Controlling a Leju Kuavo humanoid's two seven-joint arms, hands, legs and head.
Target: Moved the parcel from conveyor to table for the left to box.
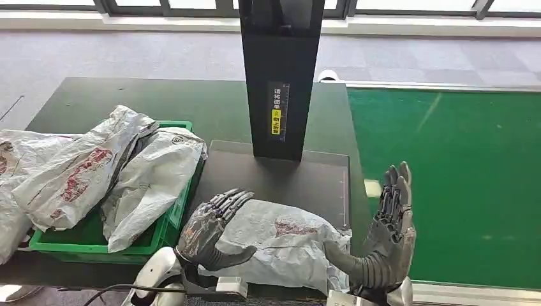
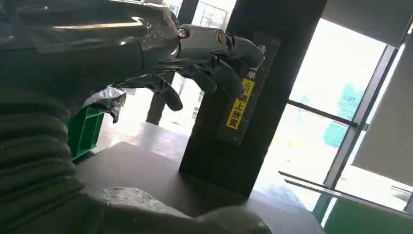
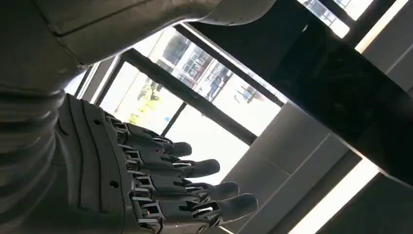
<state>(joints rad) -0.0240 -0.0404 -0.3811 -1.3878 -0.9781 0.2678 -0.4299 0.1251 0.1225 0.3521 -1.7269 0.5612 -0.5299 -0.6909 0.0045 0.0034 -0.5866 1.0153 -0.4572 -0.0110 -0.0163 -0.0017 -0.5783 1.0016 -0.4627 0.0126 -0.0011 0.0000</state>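
Far left: green box [image 1: 167,224] on the table [image 1: 217,105], heaped with bagged parcels [image 1: 147,178]. Near centre: parcel [image 1: 281,245] flat on the dark plate [image 1: 306,182], near side of the black post [image 1: 281,76]. Left hand [image 1: 207,233] spread and empty, over the parcel's left edge. Right hand [image 1: 389,236] spread and empty, raised just right of the parcel. Judged next: close left hand across the bag's middle, not a loose corner; lift clear of the box rim; keep right hand withdrawn.
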